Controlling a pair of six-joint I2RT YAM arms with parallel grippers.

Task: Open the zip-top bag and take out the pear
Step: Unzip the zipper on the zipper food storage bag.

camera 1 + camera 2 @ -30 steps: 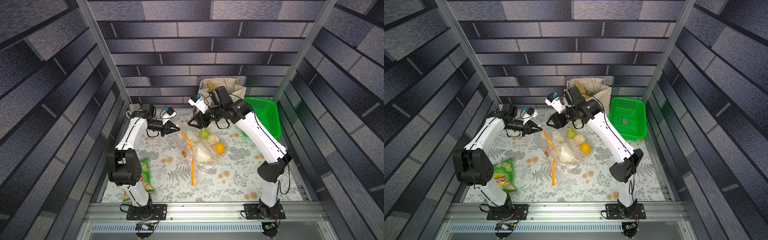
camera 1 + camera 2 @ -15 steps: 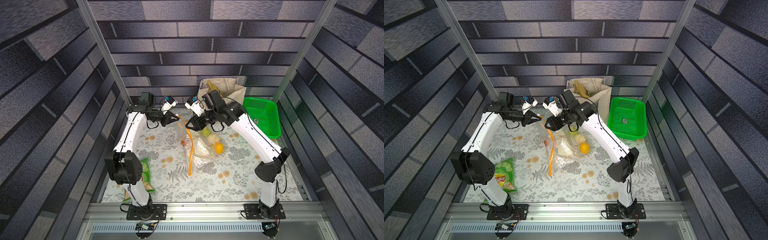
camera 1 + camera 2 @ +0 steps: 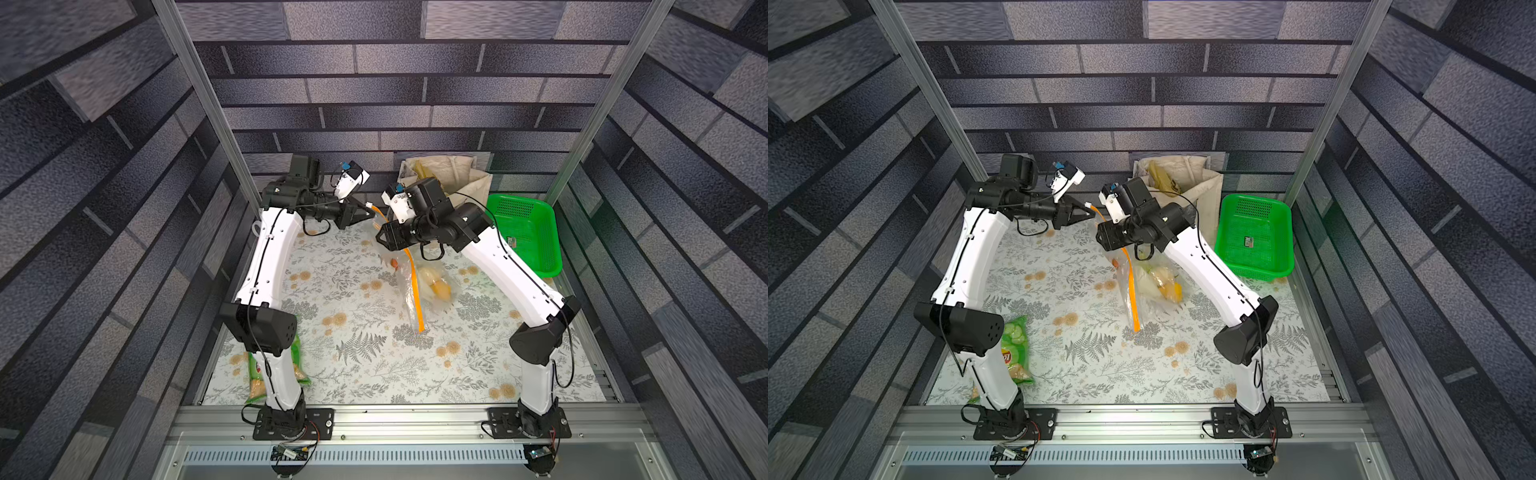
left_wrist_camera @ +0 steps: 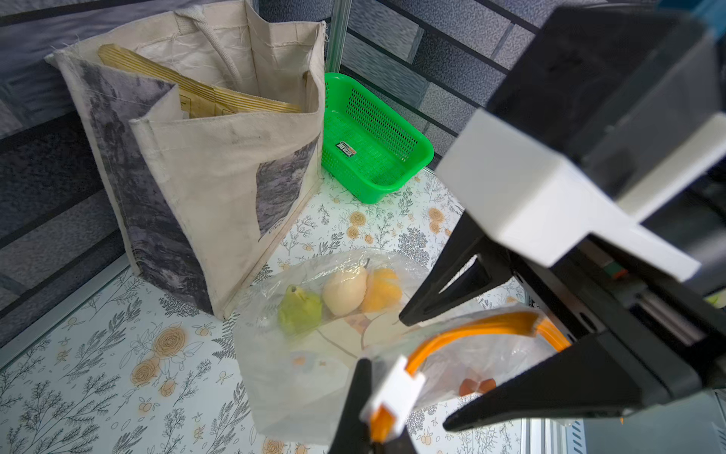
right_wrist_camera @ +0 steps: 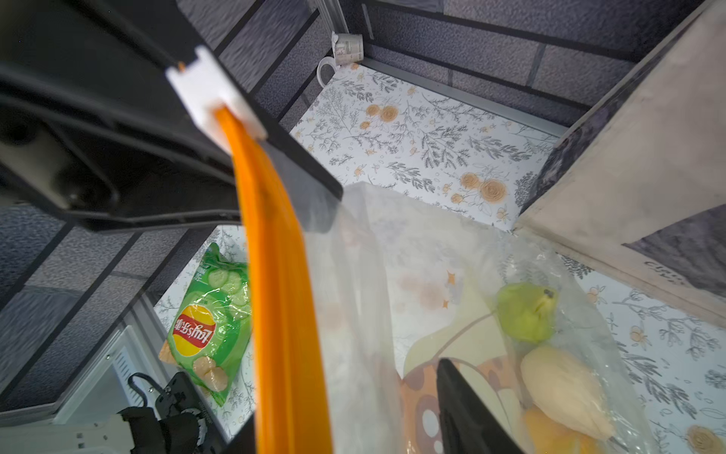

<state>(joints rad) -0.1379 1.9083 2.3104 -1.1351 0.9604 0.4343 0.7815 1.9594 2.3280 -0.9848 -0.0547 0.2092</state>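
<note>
Two robot arms meet over a flowered table (image 3: 353, 353), near its far edge and about midway across. Between them the zip-top bag (image 4: 306, 373) hangs with one corner lifted, while its lower end trails on the table toward the centre.

The left gripper (image 3: 370, 209) is clenched on the white slider (image 4: 395, 393), which sits at the raised end of the orange zip strip (image 5: 275, 275). The right gripper (image 4: 424, 371) has its jaws apart, with the bag's rim and strip passing between them. We cannot tell whether either jaw touches the plastic.

Inside the bag, low down and close to the cloth tote (image 3: 457, 174) at the far edge, lie three fruits. These are a green one (image 4: 298, 310), an orange one (image 4: 381, 291) and a pale one with a stem that we take to be the pear (image 4: 345, 291).

We judge that the opening step is under way. The strip bows near the right jaws, but we cannot tell how far the mouth has parted. The pear is still sealed in, so reaching in and lifting it out remains to be done.

A green basket (image 3: 528, 232) sits in the far right corner, and a crisp packet (image 3: 1015, 345) lies near the left edge toward the front.
</note>
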